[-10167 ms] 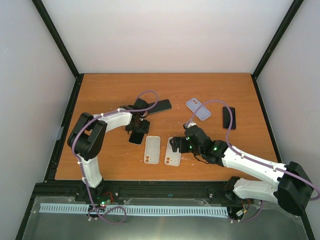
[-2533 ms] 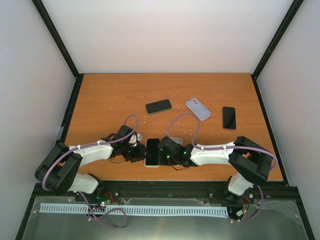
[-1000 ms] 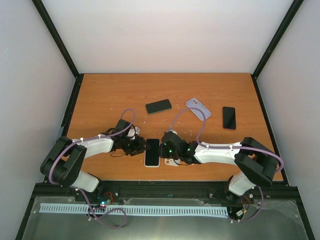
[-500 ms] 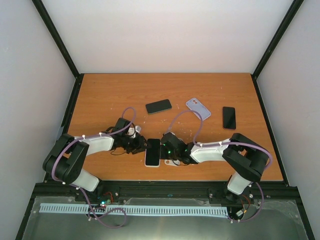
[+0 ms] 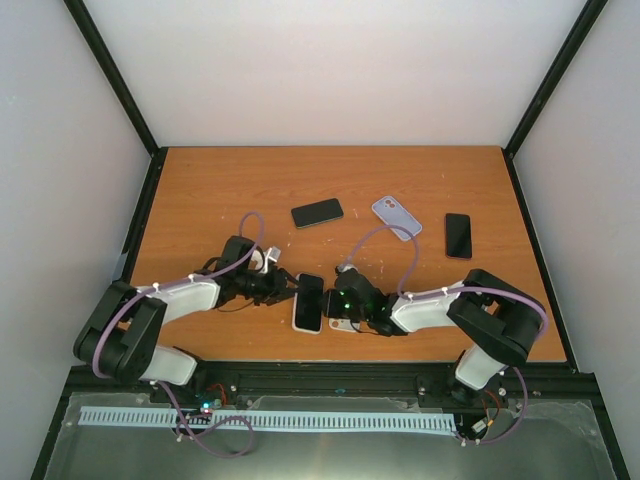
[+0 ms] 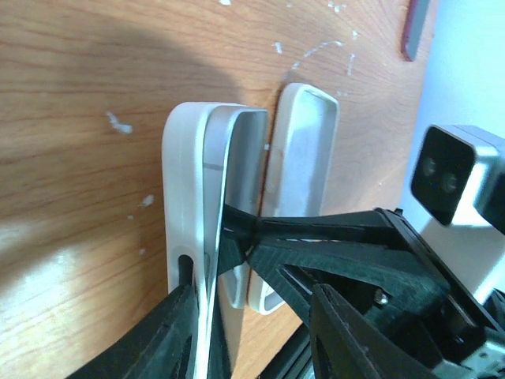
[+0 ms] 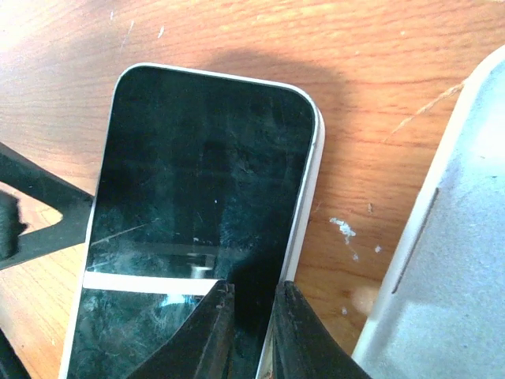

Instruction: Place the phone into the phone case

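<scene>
The black-screened phone lies in a white phone case near the table's front edge, turned slightly clockwise. In the right wrist view the phone fills the left, with the case rim along its side. My right gripper is shut on that long edge, one finger on the screen and one outside the rim. From the left, my left gripper stands open around the case. One of its fingers touches the case wall and the other is clear of it.
A second pale case lies right beside the first, under my right gripper, and also shows as the pale case in the right wrist view. Further back lie a black phone, a lilac case and another black phone.
The phone in its case has turned slightly clockwise, its far end shifting right. Both grippers have narrowed, the right one closing onto the phone's edge.
</scene>
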Motion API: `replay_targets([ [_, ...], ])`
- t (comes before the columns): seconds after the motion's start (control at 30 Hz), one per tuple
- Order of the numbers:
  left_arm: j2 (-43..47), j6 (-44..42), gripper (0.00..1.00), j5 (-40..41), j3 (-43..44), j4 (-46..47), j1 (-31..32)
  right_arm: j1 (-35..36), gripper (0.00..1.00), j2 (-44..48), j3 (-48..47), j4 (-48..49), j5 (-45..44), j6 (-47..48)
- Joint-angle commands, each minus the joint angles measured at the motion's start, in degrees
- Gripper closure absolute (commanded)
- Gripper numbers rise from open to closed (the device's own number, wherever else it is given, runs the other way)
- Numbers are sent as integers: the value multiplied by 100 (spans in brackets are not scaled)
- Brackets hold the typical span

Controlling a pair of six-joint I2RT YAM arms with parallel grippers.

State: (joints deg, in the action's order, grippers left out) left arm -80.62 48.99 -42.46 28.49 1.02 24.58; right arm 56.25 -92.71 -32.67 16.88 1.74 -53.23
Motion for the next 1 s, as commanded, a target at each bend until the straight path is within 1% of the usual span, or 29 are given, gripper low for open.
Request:
replay_targets([
  [0.0, 158, 57, 60, -766, 29, 888, 161, -29, 84, -239, 395, -27, 135, -87],
  [0.13, -61, 331, 60, -1057, -206, 1606, 196, -81, 84, -222, 501, 127, 195, -108],
  [0.23, -87, 314, 59, -1023, -162, 1681, 296, -104, 84, -196, 590, 229, 211, -136],
  [0.63, -680, -252, 59, -491, 111, 1184, 445, -174, 83, -155, 723, 359, 260, -187],
  [0.77, -760, -310, 64, -327, 150, 1061, 468, -193, 83, -160, 695, 316, 274, -172],
  [0.87, -801, -555, 63, 54, 347, 487, 476, -193, 83, -143, 689, 281, 259, -155],
  [0.93, -826, -718, 59, 267, 458, 134, 486, -193, 83, -149, 670, 269, 256, -154],
  [0.97, -832, -750, 59, 295, 465, 106, 486, -193, 83, -158, 650, 270, 259, -145],
])
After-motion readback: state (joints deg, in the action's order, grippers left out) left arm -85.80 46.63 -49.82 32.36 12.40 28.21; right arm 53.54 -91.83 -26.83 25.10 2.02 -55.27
